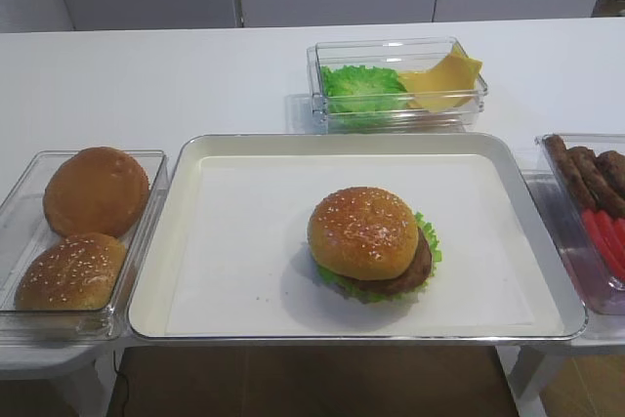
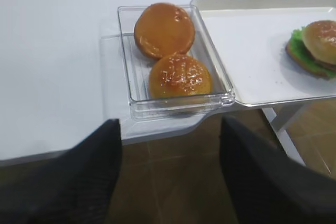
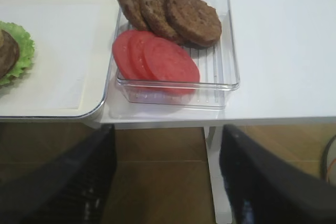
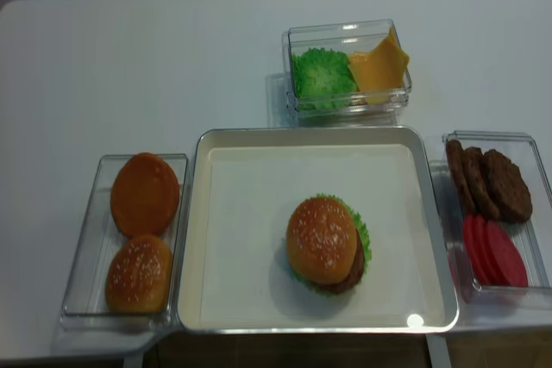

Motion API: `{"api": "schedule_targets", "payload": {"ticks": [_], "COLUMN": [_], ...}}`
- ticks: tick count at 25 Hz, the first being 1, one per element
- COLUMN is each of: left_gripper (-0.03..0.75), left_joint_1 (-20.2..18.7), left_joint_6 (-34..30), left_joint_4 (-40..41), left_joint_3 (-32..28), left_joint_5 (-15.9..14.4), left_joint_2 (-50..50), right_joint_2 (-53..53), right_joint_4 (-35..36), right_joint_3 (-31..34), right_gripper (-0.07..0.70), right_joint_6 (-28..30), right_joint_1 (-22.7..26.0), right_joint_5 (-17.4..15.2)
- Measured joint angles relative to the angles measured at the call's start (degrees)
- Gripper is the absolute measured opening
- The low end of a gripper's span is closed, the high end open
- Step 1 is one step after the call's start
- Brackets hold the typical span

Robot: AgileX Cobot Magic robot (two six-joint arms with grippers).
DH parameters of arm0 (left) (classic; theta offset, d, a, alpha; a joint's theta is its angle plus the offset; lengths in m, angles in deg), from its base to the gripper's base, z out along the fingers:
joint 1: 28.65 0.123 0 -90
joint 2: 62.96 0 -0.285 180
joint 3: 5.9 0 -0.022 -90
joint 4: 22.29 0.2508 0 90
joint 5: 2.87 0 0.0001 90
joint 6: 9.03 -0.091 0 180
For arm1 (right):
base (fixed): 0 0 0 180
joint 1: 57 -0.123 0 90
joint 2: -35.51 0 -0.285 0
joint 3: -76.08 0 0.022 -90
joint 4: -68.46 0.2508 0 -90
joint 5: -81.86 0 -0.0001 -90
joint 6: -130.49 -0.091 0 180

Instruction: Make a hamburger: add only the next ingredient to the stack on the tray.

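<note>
Only the wrist views show the grippers: left gripper (image 2: 170, 174) and right gripper (image 3: 168, 174) both hang off the table edge, jaws apart, holding nothing. At 9 o'clock a bun box (image 4: 82, 247) holds two buns. On the tray (image 4: 224, 239), the sesame bun top (image 4: 321, 239) sits slightly off-centre on the stack (image 4: 356, 266). At 12, lettuce and cheese; at 3, three patties and three tomato slices.

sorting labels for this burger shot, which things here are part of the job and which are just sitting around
Part of the job:
sesame bun top, already on the stack
tray

Just lying about:
spare sesame bun
smooth bun
lettuce
cheese
spare patties
tomato slices
</note>
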Motion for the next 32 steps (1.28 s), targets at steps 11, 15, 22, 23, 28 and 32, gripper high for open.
{"api": "schedule_targets", "payload": {"ticks": [11,15,22,23,28,32], "left_gripper": [0.441,0.441,0.441,0.441,0.441,0.441], "left_joint_1": [0.0,0.0,0.0,0.0,0.0,0.0], "left_joint_6": [-0.5,-0.9,-1.7,-1.8,-2.0,-2.1], "left_joint_4": [0.7,2.3,2.7,2.6,2.6,2.6], "left_joint_3": [-8.0,-9.0,-9.5,-9.5,-9.5,-9.5], "left_joint_5": [1.4,3.6,4.1,4.2,4.2,4.2], "left_joint_2": [0.0,0.0,0.0,0.0,0.0,0.0], "right_joint_2": [0.0,0.0,0.0,0.0,0.0,0.0], "right_joint_4": [0.0,0.0,0.0,0.0,0.0,0.0], "right_joint_3": [0.0,0.0,0.0,0.0,0.0,0.0], "right_gripper": [0.468,0.468,0.468,0.468,0.467,0.468], "right_joint_6": [0.1,0.1,0.1,0.1,0.1,0.1], "right_joint_1": [0.0,0.0,0.0,0.0,0.0,0.0], "right_joint_5": [0.0,0.0,0.0,0.0,0.0,0.0]}}
